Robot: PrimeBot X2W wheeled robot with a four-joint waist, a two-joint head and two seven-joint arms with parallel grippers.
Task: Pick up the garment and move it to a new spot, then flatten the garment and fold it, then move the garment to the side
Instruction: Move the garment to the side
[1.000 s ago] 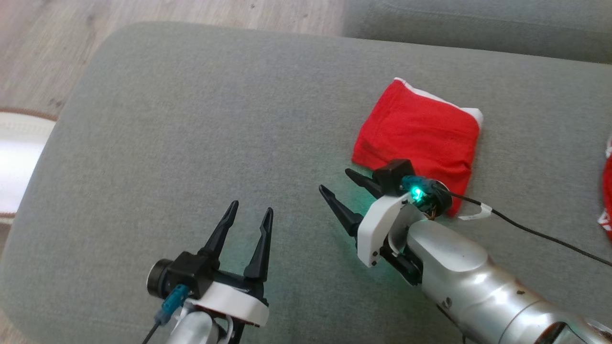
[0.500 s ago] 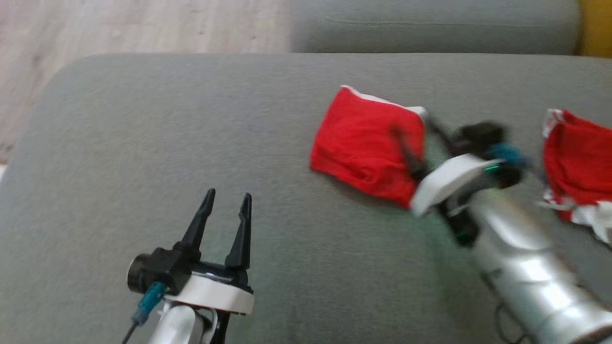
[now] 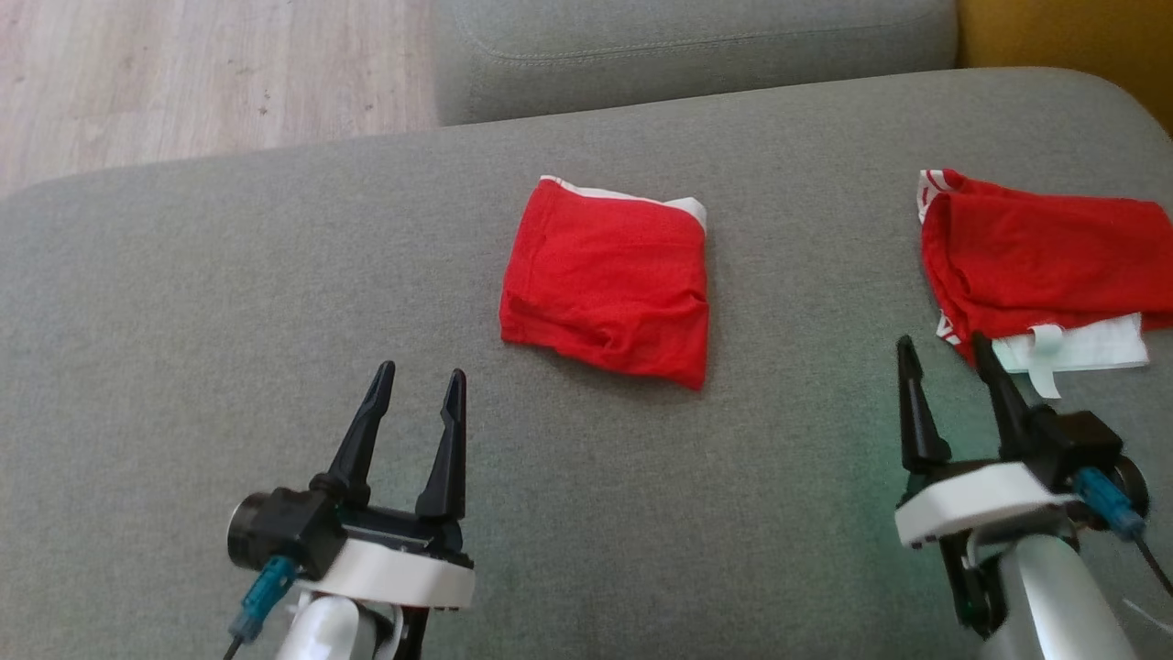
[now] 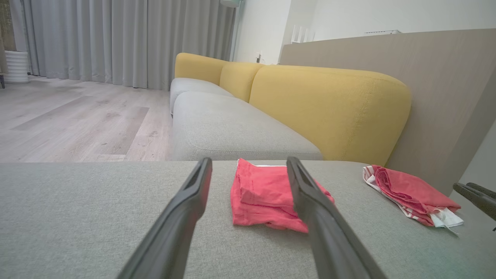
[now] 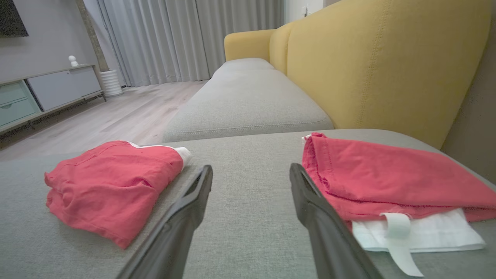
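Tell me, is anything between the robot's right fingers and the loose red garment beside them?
Nothing visible but the white fabric jutting from beneath it. The open right fingers stand at the near edge of the loose red garment, with that white fabric by their tips. The folded red garment lies apart to their left, out of the way.

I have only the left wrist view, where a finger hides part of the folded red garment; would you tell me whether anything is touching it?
Observer: Nothing is. The head view shows the folded red garment lying free on the grey cushion, the left pincer short of it.
Operator: Thank you. Is the right pincer open? I see just its tip.
Observer: Yes; the right pincer has its fingers apart with nothing between them.
Operator: What is the white under the other garment?
Observer: In the right wrist view, a white fabric layer with a white strip across it juts from beneath the second red garment.
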